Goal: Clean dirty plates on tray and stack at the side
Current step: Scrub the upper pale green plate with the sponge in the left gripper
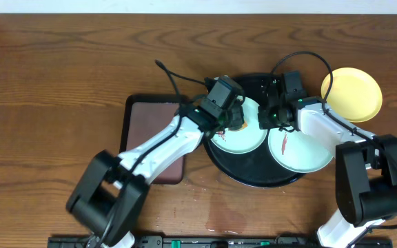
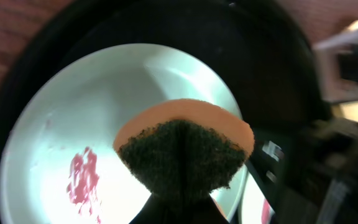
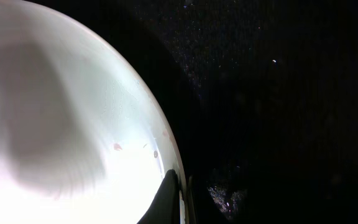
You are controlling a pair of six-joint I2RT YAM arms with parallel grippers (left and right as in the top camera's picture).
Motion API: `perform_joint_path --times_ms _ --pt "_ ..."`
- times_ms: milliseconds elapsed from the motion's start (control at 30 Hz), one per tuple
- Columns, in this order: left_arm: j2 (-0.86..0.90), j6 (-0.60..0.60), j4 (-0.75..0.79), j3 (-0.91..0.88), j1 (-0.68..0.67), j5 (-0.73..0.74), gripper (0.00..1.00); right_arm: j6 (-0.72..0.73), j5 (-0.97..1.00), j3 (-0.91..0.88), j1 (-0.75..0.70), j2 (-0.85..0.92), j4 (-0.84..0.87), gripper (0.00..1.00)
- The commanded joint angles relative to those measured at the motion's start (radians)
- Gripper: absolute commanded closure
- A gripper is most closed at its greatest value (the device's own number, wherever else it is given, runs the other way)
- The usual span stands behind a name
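Two pale mint-green plates lie on the round black tray [image 1: 253, 172]. My left gripper [image 1: 234, 118] is shut on an orange sponge [image 2: 185, 149] with a dark scrub face, held over the left plate [image 1: 243, 141]. That plate [image 2: 61, 124] bears a red smear [image 2: 82, 180]. My right gripper [image 1: 267, 120] is at that plate's right edge; in the right wrist view its fingers [image 3: 179, 199] are shut on a mint plate rim [image 3: 73, 93]. The right mint plate [image 1: 302, 155] has a red smear [image 1: 284, 142]. The pale yellow plate [image 1: 353, 93] lies on the wood right of the tray.
A small rectangular maroon tray [image 1: 154, 120] with a black rim lies left of the black tray, partly under my left arm. Dark-brown wood tabletop [image 1: 60, 69] stretches to the left and along the back. Cables loop above the black tray.
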Motion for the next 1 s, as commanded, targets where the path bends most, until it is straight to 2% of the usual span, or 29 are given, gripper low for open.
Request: perform_joint_path --times_ms 0,167,467,567,633,967 --pt "0.051 -0.077 0.022 -0.007 0.0 -0.011 0.92 0.004 0.022 -0.006 0.003 0.014 -0.002 0.99" --pt "0.097 -0.132 0.043 -0.007 0.0 -0.011 0.92 0.004 0.022 -0.006 0.003 0.014 -0.002 0.99" --pt "0.218 -0.131 0.093 -0.007 -0.002 -0.011 0.92 0.004 0.023 -0.006 0.003 0.014 -0.002 0.99" --pt "0.251 -0.078 0.079 -0.007 0.001 -0.016 0.92 0.004 0.023 -0.006 0.003 0.014 -0.002 0.99" --pt "0.256 -0.047 0.043 -0.007 0.008 -0.035 0.92 0.004 0.023 -0.006 0.003 0.014 -0.002 0.99" --pt "0.153 -0.047 -0.181 -0.006 0.08 -0.248 0.92 0.004 0.023 -0.006 0.003 0.014 -0.002 0.99"
